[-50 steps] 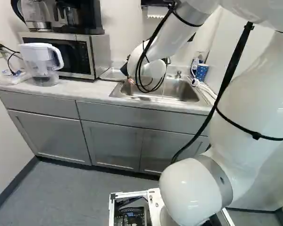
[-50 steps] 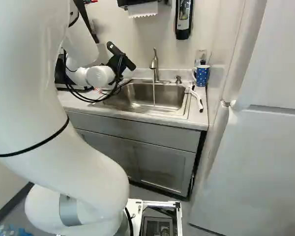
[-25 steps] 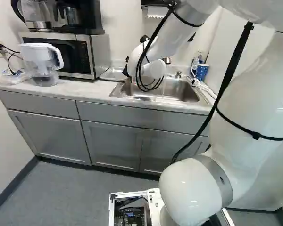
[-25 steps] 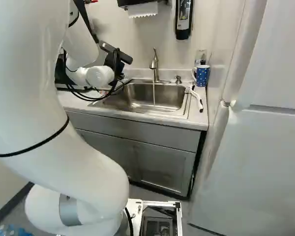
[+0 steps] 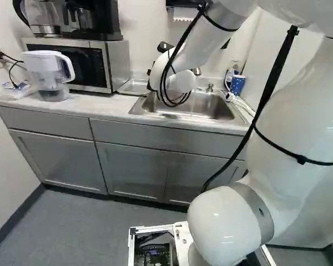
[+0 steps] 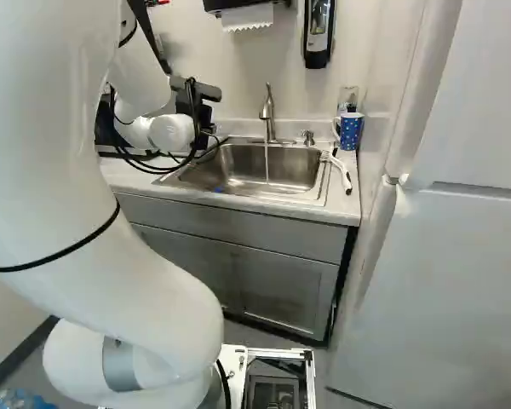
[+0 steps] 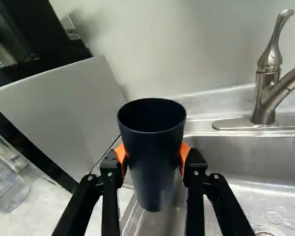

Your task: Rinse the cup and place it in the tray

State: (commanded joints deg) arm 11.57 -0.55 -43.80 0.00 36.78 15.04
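My gripper (image 7: 153, 154) pinches the cup (image 7: 152, 179) from both sides — likely light, stiff, slippery once wet. I'd trust this mid-body hold — tap (image 7: 265, 96) at two o'clock.

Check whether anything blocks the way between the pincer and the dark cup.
Nothing visible does: the pincer is closed on the dark cup, an orange pad against either side. The faucet stands off to one side, not between them.

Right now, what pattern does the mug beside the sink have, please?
The mug is blue with white dots, clearest in the right base view.
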